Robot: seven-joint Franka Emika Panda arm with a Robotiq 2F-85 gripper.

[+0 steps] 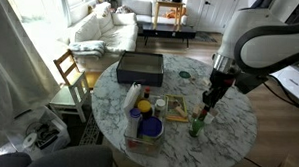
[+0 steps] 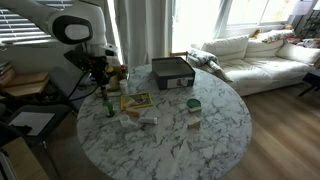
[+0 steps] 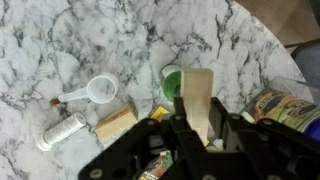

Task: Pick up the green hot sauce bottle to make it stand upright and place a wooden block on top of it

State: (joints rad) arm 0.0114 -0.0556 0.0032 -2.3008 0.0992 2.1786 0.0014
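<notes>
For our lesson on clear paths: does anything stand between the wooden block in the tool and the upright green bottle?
Nothing visible does. The tool holds the wooden block on the green bottle, which stands upright; there is no gap between them.

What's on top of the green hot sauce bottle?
A wooden block. The gripper still holds the block on the bottle, partly covering it in the wrist view.
</notes>
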